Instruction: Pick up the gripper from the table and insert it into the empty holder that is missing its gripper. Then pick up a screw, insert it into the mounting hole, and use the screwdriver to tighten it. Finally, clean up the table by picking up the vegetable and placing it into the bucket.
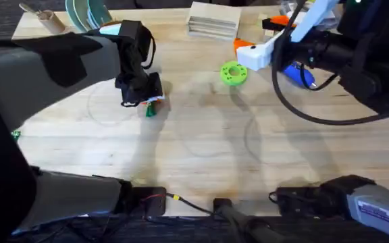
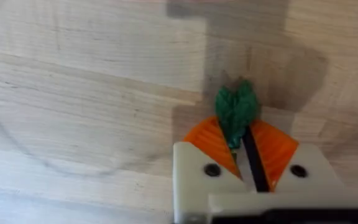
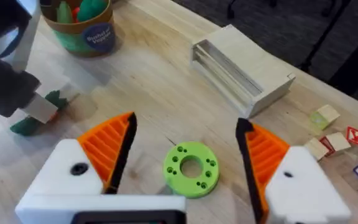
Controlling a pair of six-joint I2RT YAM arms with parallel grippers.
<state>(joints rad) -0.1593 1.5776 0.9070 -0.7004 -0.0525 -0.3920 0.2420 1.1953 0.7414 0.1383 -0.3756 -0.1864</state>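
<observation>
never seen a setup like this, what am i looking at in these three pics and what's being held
These are two robot arms at a wooden table. One picture looks down from above; the other two come from small cameras on each arm's wrist, looking past its own fingers. The left hand, white with orange pads, is shut on a small green toy vegetable, low over the table. The right hand is open and holds nothing; it hangs above a lime-green disc. Also on the table: a yellow bucket with toy vegetables in it, a pale wooden box, and a blue screwdriver half hidden behind the right arm.
</observation>
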